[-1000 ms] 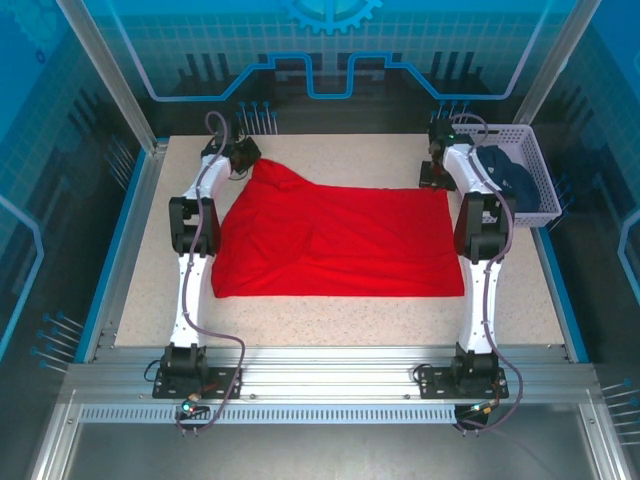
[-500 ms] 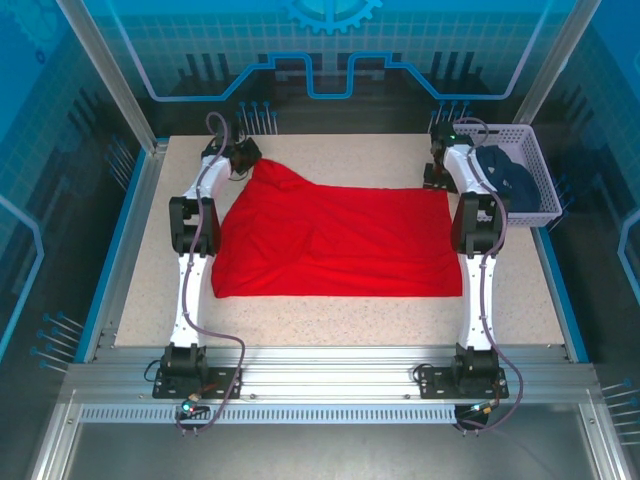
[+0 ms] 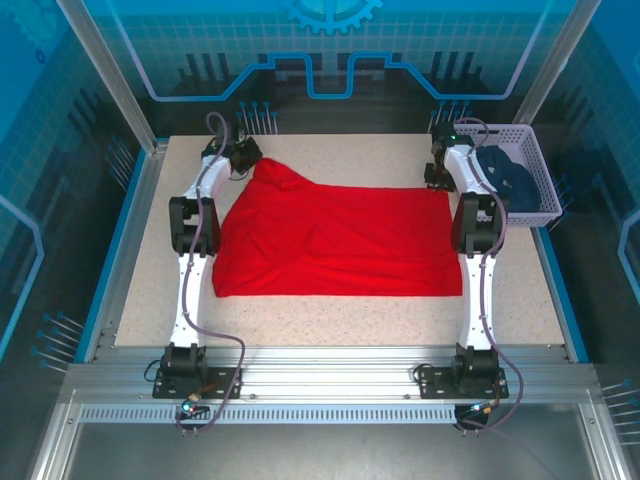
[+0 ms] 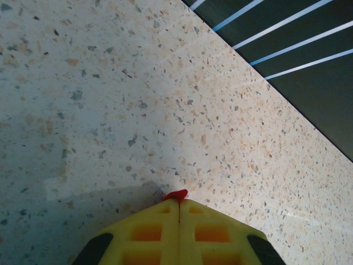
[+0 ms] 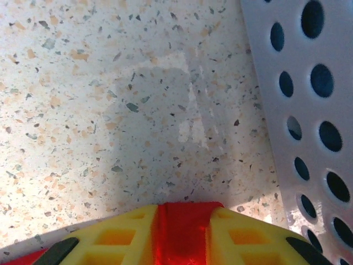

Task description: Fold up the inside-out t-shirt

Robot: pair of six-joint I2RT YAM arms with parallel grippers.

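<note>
My wrists cover both sets of jaws from above, and my right arm (image 3: 478,225) hides part of the red t-shirt's (image 3: 335,240) right edge. Both wrist views cut the cloth off at the frame's bottom. A white basket (image 3: 545,195) holding a dark blue garment (image 3: 505,172) sits at the tabletop's (image 3: 340,320) far right corner, just beside my right jaws. The t-shirt lies spread over the tabletop's middle. My left jaws are pressed together on a sliver of its far left corner (image 4: 175,195). My right jaws are closing on a wider fold at its far right corner (image 5: 185,226).

t-shirt (image 3: 340,245) right edge behind right arm (image 3: 478,225), basket (image 5: 308,107) cut off
</note>
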